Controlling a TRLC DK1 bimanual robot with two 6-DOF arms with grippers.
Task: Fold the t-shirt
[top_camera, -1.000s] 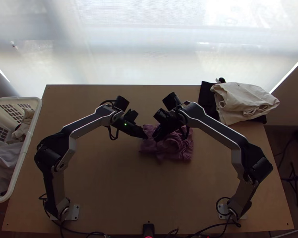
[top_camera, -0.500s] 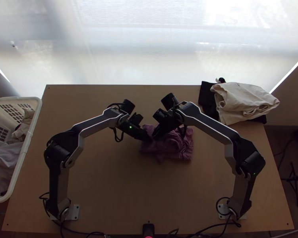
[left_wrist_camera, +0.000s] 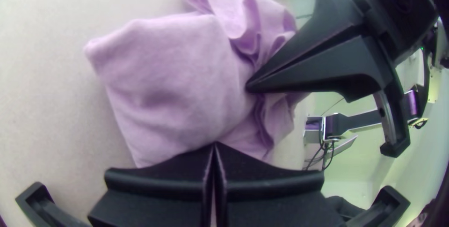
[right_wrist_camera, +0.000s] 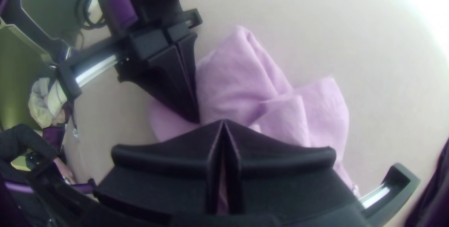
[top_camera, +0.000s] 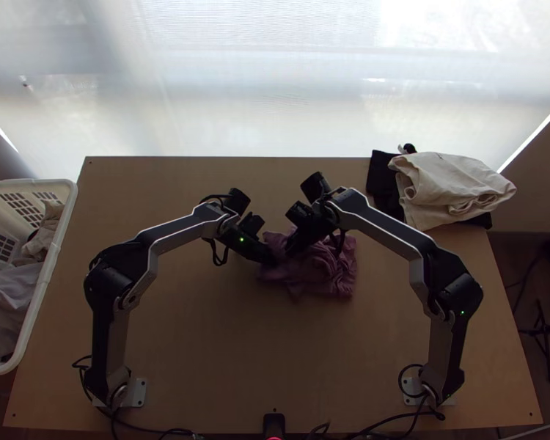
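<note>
Top view: a white basket (top_camera: 62, 235) stands at the left edge of the surface (top_camera: 202, 330), its far-left part cut off by the picture's edge. Inside lie a pale grey cloth (top_camera: 9, 293) and, nearer the back, a beige cloth (top_camera: 42, 238); shadow makes the deeper contents hard to make out. The purple t-shirt (top_camera: 334, 275) lies bunched and creased near the middle of the surface, with both end effectors over it. Part of it is hidden beneath the right end effector (top_camera: 290, 251), and the tips of the left end effector (top_camera: 274, 262) are hard to pick out against the dim fabric. At the far right corner, a cream cloth (top_camera: 451, 187) lies on a black cloth (top_camera: 381, 183), covering most of it.

Both wrist views show each end effector narrow, its fingertips together at the t-shirt. Whether either one has fabric pinched between its tips, I cannot tell. In the left wrist view, a flatter panel of the t-shirt adjoins ruffled folds; the near fingers cover its lower edge.
</note>
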